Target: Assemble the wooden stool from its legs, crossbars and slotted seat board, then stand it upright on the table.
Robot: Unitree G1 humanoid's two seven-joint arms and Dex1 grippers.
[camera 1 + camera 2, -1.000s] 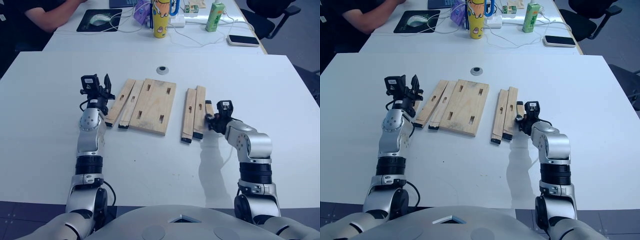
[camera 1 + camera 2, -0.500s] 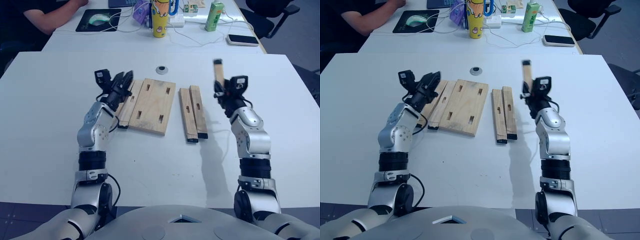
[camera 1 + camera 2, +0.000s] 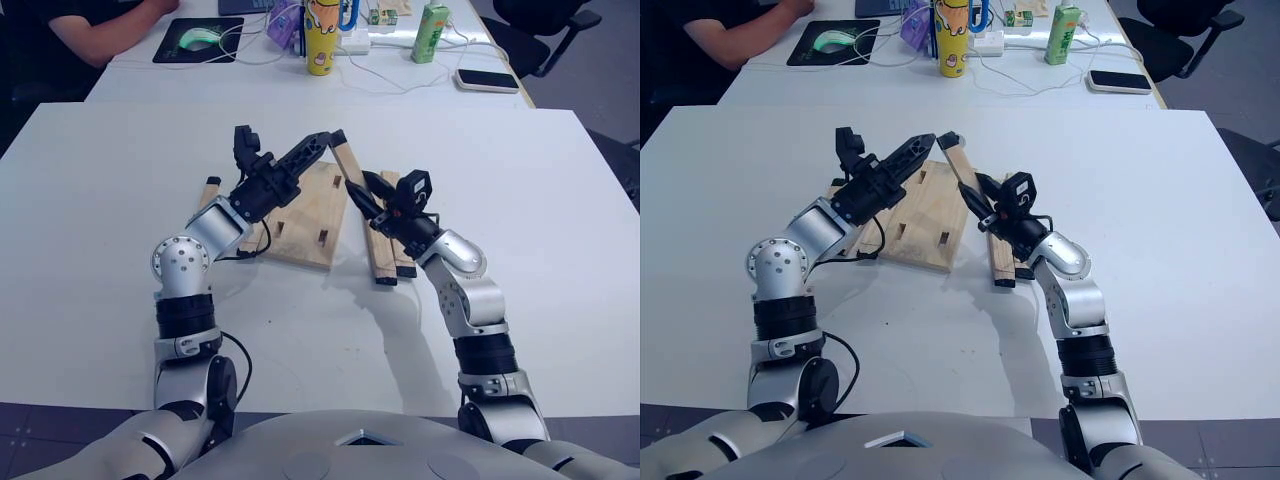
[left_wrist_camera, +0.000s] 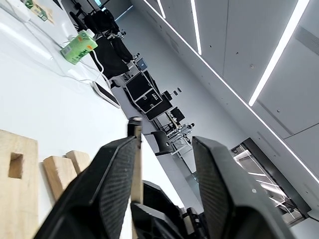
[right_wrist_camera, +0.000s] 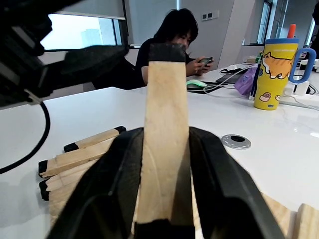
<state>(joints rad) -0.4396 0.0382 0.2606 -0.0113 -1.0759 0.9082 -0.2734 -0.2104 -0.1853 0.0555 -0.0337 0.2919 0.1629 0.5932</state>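
Wooden piece point(image 3: 347, 163) clamped in the right gripper point(image 3: 368, 192), tilted over the seat board point(image 3: 308, 218); left gripper point(image 3: 314, 145) gapes beside its tip.

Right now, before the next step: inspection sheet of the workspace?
Surface: white table, parts laid mid-table.
Job's things: seat board flat, slots up; two legs flat beside it on the robot's right; two more legs and a second crossbar on its left; crossbar raised, tilted, above the board.
Clutter: yellow cup, green carton, phone, mouse pad, all on the far desk.
Grippers: right gripper shut on the crossbar; left gripper open, tips near the crossbar's top end.
Cables: white leads on the far desk.
Surroundings: office chair behind the far desk.
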